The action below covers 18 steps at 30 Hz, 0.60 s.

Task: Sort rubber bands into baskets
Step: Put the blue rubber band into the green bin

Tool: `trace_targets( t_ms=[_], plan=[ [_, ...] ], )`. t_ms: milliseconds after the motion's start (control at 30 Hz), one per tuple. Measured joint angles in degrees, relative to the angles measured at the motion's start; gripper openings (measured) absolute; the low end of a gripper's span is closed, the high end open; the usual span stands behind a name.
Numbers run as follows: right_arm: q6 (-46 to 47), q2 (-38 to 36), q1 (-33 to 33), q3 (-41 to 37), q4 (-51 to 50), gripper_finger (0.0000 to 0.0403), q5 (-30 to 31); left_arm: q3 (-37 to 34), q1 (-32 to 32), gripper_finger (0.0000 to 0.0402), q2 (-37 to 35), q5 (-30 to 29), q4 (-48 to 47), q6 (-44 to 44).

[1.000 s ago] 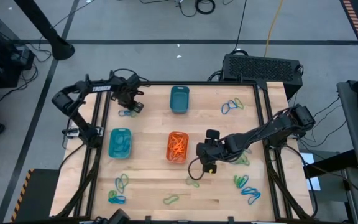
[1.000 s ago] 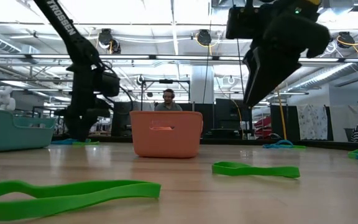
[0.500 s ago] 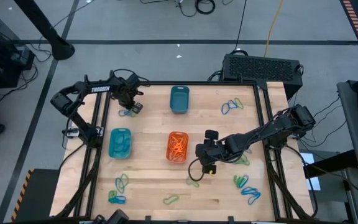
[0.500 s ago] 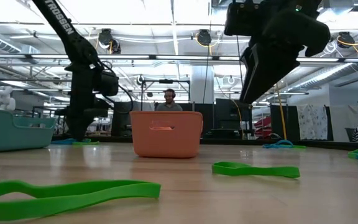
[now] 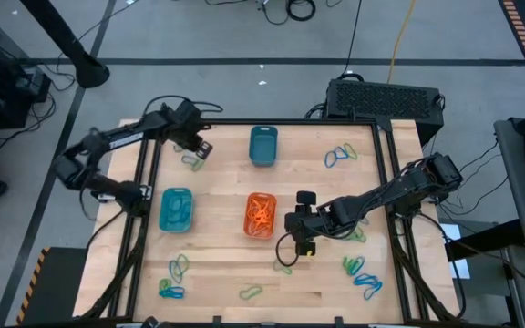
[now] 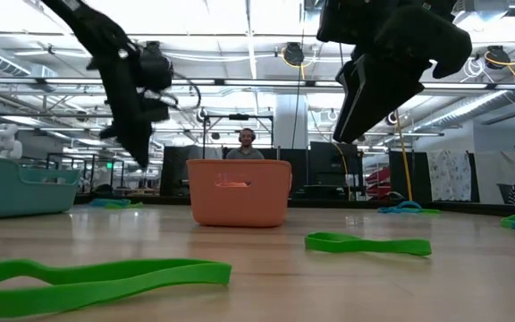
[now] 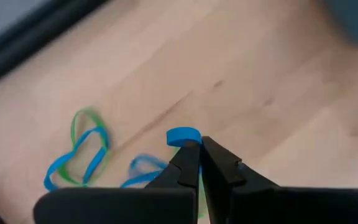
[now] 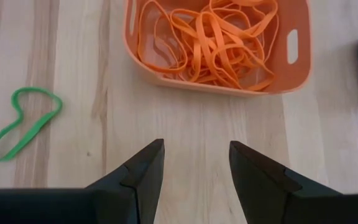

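We pinch a blue rubber band [image 7: 183, 135] tight in our left gripper [image 7: 200, 155] and should carry it slowly to the turquoise basket [image 5: 176, 210] at six o'clock.

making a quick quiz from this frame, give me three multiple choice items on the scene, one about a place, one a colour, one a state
1. Where is the right gripper?
A. beside the orange basket
B. over the dark teal basket
C. off the table

2. What colour is the rubber band in the left gripper?
A. orange
B. blue
C. green

3. How do the right gripper's fingers stand?
A. shut on a band
B. shut, empty
C. open, empty

Answers: 1 A, the high view shows it just right of the orange basket. 2 B, the left wrist view shows a blue loop at the fingertips. 3 C, the right wrist view shows them apart with bare wood between.
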Motion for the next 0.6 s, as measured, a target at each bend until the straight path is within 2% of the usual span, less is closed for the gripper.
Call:
trace_targets(
  t_ms=[167,267,400,600],
  plan=[
    [0.09,0.0,0.0,0.0,0.0,0.0173,-0.17,0.02,-1.47,0.0008,-8.09,2.32,-3.78,-3.17],
    [0.2,0.0,0.0,0.0,0.0,0.0173,-0.3,0.02,-3.82,0.0008,-12.03,6.82,-10.8,-6.28],
    [0.22,0.0,0.0,0.0,0.02,0.0173,-0.3,0.02,-11.43,0.0008,-16.13,9.24,-22.09,-9.1],
    [1.31,0.0,0.0,0.0,1.44,0.0173,-0.3,0.02,-27.39,0.0008,-19.75,2.69,-31.0,-20.43]
  ],
)
